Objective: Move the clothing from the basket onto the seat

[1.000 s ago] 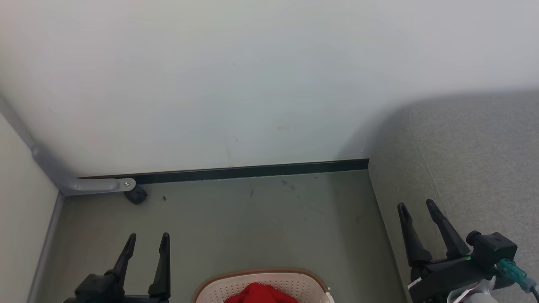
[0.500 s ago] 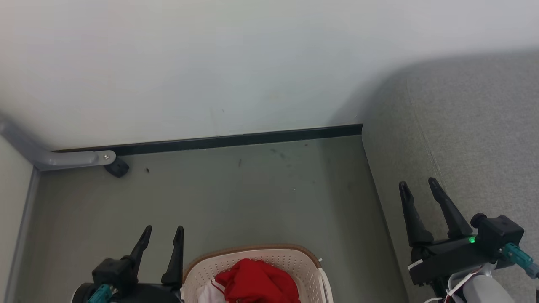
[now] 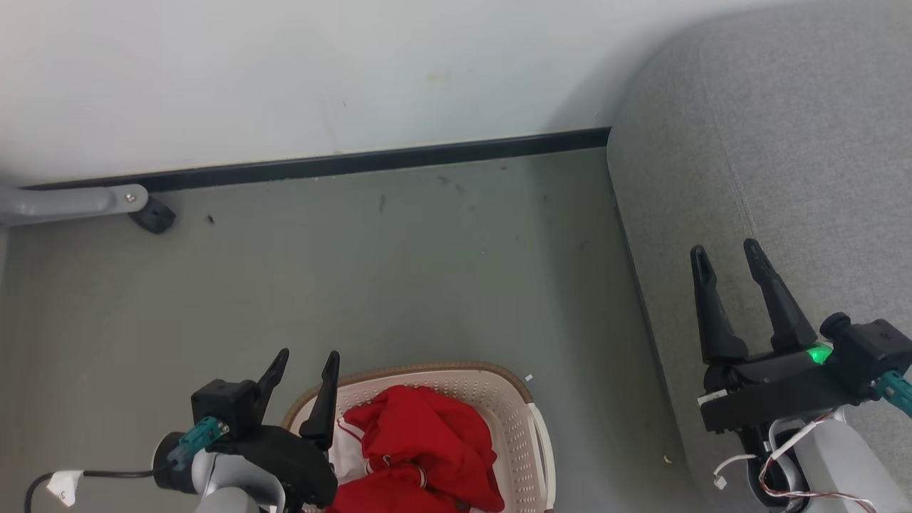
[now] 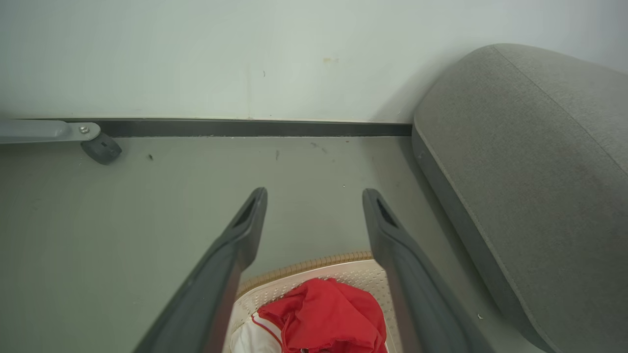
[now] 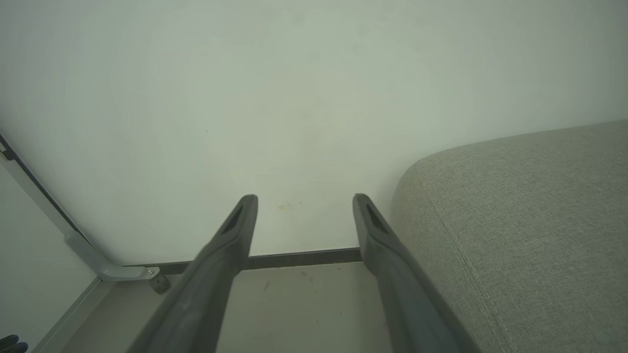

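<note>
Red clothing (image 3: 420, 449) with white trim lies heaped in the cream basket (image 3: 524, 427), which stands on the floor at the bottom middle of the head view. My left gripper (image 3: 306, 356) hangs open over the basket's left rim, nothing between its fingers. In the left wrist view the clothing (image 4: 328, 316) and the basket (image 4: 304, 267) show between the spread fingers of that gripper (image 4: 314, 193). The grey seat (image 3: 784, 142) fills the right side. Above its left part my right gripper (image 3: 723, 253) stands open and empty. The right wrist view has that gripper (image 5: 304, 198) facing the wall beside the seat (image 5: 515, 220).
A white wall with a dark skirting strip (image 3: 342, 164) closes off the floor behind the basket. A grey metal bracket with a black foot (image 3: 149, 214) sits at the far left by the wall. Bare grey-green floor (image 3: 399, 278) lies between the basket and the wall.
The head camera has tilted down, so more of the basket and clothing shows. My left gripper now stands over the basket's left rim. Both grippers stay open.
</note>
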### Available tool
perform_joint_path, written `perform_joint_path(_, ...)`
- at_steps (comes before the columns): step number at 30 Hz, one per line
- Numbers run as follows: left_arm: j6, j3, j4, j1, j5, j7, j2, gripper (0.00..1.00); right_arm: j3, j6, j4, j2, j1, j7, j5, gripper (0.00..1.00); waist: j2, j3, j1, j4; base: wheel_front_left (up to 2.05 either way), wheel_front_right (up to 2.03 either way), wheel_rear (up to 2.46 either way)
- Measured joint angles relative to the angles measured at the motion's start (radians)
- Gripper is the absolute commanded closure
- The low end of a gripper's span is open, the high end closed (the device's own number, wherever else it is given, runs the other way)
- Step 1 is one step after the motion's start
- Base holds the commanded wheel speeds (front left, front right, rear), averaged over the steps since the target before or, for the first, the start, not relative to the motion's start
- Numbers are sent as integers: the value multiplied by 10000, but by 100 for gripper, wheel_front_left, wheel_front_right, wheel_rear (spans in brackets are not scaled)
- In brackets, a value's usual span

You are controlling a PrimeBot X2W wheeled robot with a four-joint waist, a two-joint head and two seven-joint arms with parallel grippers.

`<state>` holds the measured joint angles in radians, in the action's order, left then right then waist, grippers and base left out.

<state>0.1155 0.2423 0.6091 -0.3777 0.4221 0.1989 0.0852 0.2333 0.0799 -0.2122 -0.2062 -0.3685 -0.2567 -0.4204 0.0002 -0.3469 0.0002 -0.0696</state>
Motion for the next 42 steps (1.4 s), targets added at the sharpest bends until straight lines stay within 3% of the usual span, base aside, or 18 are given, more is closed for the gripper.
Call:
perform_joint_path(24,90,828,2924,-1726,188,-836,-221,0,-79,146,502,328,-1018,0,516,0,0,-2296,-1,-673,0,0,0)
perform_joint_path(42,92,1277,4138,-3402,259,-1547,-284,0,-102,213,970,589,-1776,-2,825,0,-1,-4034,-1,-1234,0,0,0)
